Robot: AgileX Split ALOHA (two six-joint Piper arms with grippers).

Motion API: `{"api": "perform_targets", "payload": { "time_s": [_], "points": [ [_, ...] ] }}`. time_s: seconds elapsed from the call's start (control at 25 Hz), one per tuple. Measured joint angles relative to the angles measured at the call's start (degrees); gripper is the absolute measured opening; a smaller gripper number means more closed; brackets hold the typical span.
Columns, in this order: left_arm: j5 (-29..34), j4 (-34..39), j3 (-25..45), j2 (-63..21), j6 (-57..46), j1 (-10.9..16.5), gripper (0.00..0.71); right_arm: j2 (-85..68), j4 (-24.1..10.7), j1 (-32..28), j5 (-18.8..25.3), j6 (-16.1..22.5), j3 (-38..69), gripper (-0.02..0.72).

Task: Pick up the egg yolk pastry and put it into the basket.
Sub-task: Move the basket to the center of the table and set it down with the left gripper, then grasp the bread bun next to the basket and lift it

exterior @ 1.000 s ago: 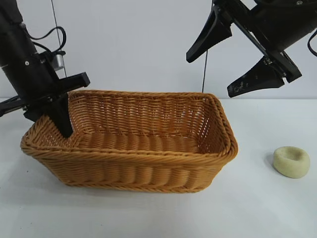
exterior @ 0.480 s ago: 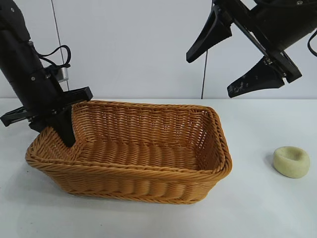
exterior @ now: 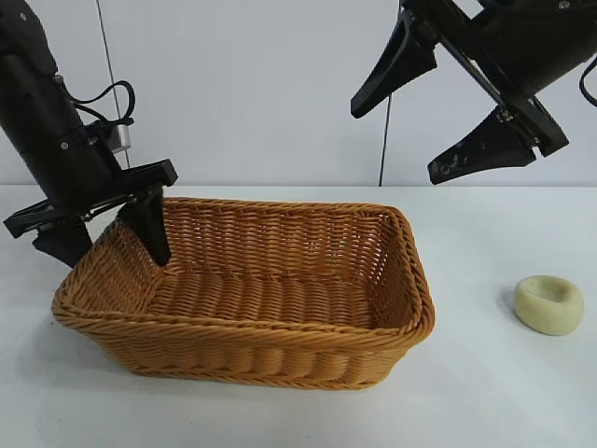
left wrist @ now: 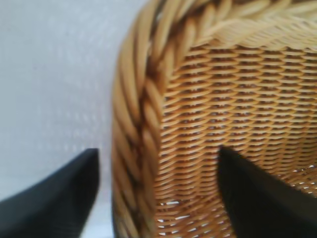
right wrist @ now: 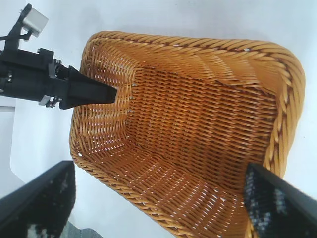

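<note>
Resting on the desk (exterior: 280, 411), the basket (exterior: 252, 280) has my left hand (exterior: 107, 233) spread wide astride its nine-o'clock rim, gripping nothing. My right hand (exterior: 438, 112) hangs open, empty; it should drop squarely over the egg yolk pastry (exterior: 548, 304) at three o'clock.
</note>
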Motion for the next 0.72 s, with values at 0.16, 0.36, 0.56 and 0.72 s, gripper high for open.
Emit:
{"api": "perform_targets", "payload": {
  "time_s": [0.16,0.36,0.56,0.72],
  "points": [
    [0.87,-0.06,0.00,-0.39,0.00,0.00,0.628,0.00,0.00,0.00,0.05,0.07,0.00,0.656],
    [4.37,0.49,-1.56,-3.50,0.00,0.00,0.635,0.00,0.00,0.00,0.05,0.07,0.00,0.656],
    [9.57,1.29,-7.24,-7.07,-0.34,0.00,0.636,0.00,0.00,0.00,0.05,0.07,0.00,0.656],
    [12.50,2.83,-13.28,-7.99,-2.33,0.00,0.637,0.00,0.00,0.00,0.05,0.07,0.00,0.656]
  ]
}}
